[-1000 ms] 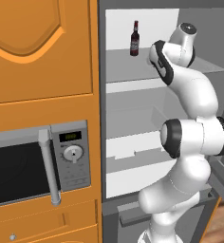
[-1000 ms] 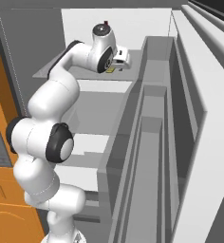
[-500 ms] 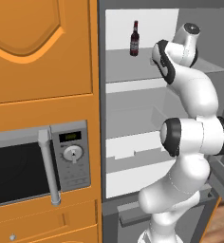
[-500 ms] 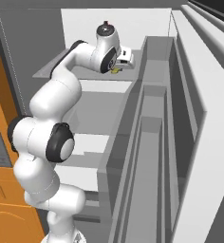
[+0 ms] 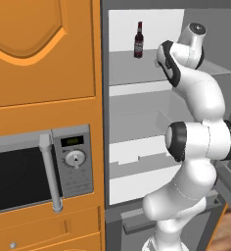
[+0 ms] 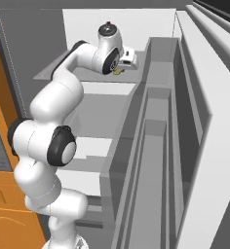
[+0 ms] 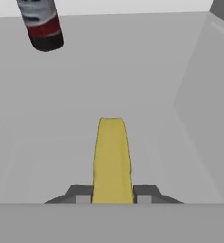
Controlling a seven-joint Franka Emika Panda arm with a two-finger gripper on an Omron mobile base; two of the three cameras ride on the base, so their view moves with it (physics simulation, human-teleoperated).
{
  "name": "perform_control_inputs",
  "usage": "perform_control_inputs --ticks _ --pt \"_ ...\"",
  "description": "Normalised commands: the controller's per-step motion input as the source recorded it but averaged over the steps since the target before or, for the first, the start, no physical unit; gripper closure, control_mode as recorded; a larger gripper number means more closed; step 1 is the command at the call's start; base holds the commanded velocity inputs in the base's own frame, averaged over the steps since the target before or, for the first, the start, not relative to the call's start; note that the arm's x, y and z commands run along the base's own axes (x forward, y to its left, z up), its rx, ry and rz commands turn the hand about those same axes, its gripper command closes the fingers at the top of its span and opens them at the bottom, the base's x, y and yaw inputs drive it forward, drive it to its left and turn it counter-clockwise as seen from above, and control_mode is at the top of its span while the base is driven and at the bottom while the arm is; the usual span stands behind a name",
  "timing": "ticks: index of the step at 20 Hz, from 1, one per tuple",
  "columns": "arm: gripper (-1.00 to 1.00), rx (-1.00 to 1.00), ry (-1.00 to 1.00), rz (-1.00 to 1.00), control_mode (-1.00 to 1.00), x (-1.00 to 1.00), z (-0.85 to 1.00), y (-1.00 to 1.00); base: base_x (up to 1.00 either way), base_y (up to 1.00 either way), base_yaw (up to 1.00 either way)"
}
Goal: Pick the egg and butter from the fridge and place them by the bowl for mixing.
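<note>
The fridge (image 5: pixel 137 66) stands open, and my arm reaches onto its top shelf. In the hand view the butter (image 7: pixel 112 156), a yellow stick, runs lengthwise away from the camera between my two dark fingertips (image 7: pixel 80 193). My gripper (image 7: pixel 112 194) is shut on it. From the right base view a bit of the yellow butter (image 6: pixel 118 72) peeks out under the hand, just above the shelf. The egg and the bowl are out of view.
A dark red-labelled bottle (image 5: pixel 138 40) stands at the back left of the same shelf, also seen as the bottle (image 7: pixel 40 26) in the hand view. The fridge door with its bins (image 6: pixel 185 146) is swung open on the right. A microwave (image 5: pixel 39 171) sits in the orange cabinets to the left.
The jaws have closed on the butter. The hand has edged slightly to the right over the top shelf; the bottle has not moved.
</note>
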Motion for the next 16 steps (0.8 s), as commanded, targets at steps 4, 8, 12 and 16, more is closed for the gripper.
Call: perform_control_inputs --ticks 4,8,12,16 --pt "1.0 0.0 0.0 0.0 -1.0 -0.12 0.16 0.1 0.0 0.0 0.0" --pt "1.0 0.0 -0.03 0.0 -1.0 -0.28 0.07 0.02 0.0 0.0 0.0" --pt "1.0 0.0 -0.03 0.0 -1.0 -0.52 0.0 0.03 0.0 0.0 0.0" --pt "1.0 0.0 -0.08 0.0 -1.0 -0.62 0.0 0.08 0.0 0.0 0.0"
